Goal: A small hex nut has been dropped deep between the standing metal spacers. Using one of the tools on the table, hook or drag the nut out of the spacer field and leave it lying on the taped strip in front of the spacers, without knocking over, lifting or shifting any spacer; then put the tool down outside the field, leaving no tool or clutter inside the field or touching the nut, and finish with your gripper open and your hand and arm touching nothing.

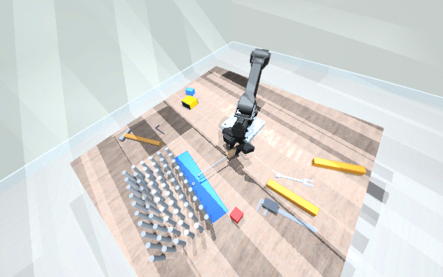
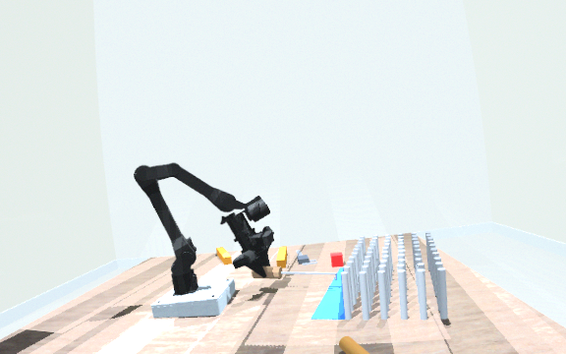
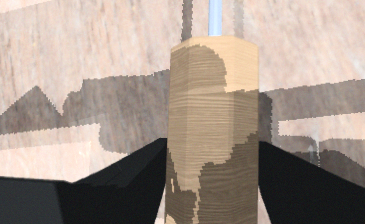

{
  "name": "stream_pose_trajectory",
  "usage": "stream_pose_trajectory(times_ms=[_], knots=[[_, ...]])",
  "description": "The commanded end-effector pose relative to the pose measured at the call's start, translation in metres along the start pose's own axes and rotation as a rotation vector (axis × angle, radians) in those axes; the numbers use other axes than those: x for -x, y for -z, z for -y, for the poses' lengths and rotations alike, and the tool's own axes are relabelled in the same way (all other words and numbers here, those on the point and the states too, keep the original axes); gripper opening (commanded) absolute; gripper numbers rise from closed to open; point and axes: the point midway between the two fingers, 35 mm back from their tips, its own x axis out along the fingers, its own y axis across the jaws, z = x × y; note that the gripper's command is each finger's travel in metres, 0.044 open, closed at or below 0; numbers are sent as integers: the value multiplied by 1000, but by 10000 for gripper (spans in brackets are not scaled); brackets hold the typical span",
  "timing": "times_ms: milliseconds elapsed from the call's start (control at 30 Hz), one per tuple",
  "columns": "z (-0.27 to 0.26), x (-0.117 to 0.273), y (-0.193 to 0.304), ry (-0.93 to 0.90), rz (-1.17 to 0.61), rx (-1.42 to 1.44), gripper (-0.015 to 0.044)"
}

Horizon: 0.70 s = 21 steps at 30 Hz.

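The claw [image 1: 232, 153] [image 2: 264, 271] [image 3: 211, 149] is part-way open, its black, angular fingers closed on both sides of the handle [image 1: 231, 155] [image 2: 274, 272] [image 3: 213, 115] of a tool. This handle is of pale wood, w/ fine grain and flat facets; from its end goes a thin, straight metal rod [image 1: 214, 166] [image 2: 308, 272] [image 3: 215, 19]. In the top view the rod tip reaches over the blue strip [image 1: 211, 198] [image 2: 327, 306], a flat, long rectangle.

The nut [image 1: 193, 184], prob. the small pale ring there, is at the strip's edge on the spacer side, near the rod tip; the view is poor, so I can't tell if it lies fully on the strip. The spacers [image 1: 158, 258] [image 2: 403, 295], smooth grey metal cyls., stand upright in rows next to the strip.

Near one strip end is a red cube [image 1: 237, 215] [image 2: 336, 260]. Further off are two yellow-orange bars, a near one [image 1: 292, 197] [image 2: 281, 257] and a far one [image 1: 338, 166] [image 2: 223, 256], w/ a slim pale metal fork [image 1: 294, 179] between. On the other side lies a hammer [image 1: 142, 139] [image 2: 353, 345], w/ orange-brown handle, beside a small dark L-shaped key [image 1: 160, 130].
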Motion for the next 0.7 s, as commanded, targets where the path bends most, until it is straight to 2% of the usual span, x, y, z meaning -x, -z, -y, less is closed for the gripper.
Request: stream_pose_trajectory(times_ms=[0,667], knots=[[-8,16,-16,-13,26,-4,0],[-20,101,-53,-14,26,0,0]])
